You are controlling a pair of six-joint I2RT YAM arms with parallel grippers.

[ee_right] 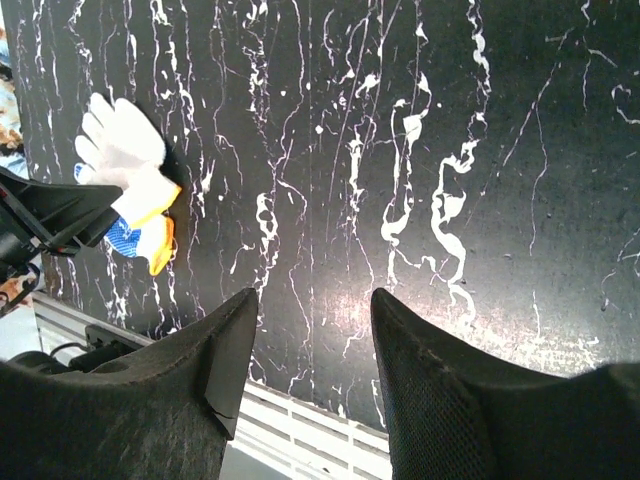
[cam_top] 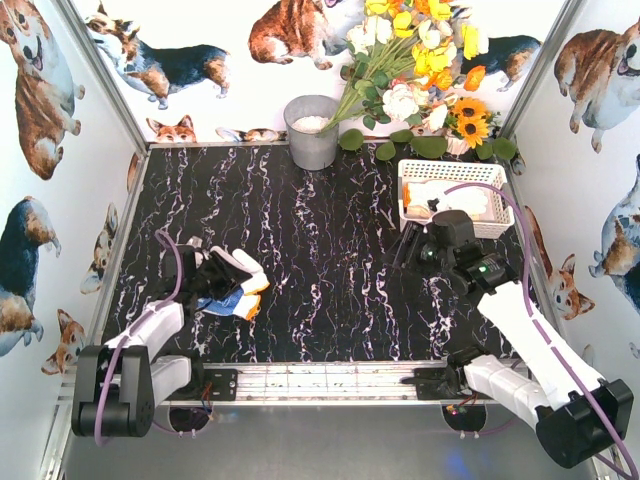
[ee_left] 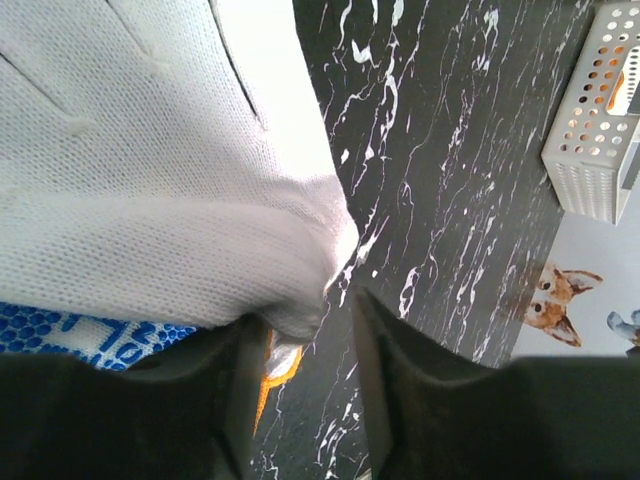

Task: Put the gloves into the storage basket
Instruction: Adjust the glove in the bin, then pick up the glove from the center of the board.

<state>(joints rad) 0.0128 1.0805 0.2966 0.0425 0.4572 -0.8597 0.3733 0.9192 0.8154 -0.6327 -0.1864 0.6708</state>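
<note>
A small pile of gloves (cam_top: 236, 284) lies on the black marble table at the left: a white glove (ee_left: 150, 160) with a yellow-orange cuff rests on a blue-dotted one (ee_left: 70, 335). My left gripper (cam_top: 205, 272) is down at this pile and closing (ee_left: 305, 310); the white glove's edge and an orange cuff sit by its left finger. The pile also shows in the right wrist view (ee_right: 125, 165). The white lattice storage basket (cam_top: 495, 225) stands at the right back with gloves (cam_top: 425, 208) inside. My right gripper (cam_top: 405, 245) hovers beside it, open and empty (ee_right: 310, 295).
A grey metal bucket (cam_top: 313, 130) stands at the back centre, with artificial flowers (cam_top: 420, 70) to its right. A metal rail (cam_top: 320, 380) runs along the table's near edge. Corgi-printed walls close in the sides. The basket's corner shows in the left wrist view (ee_left: 600, 130).
</note>
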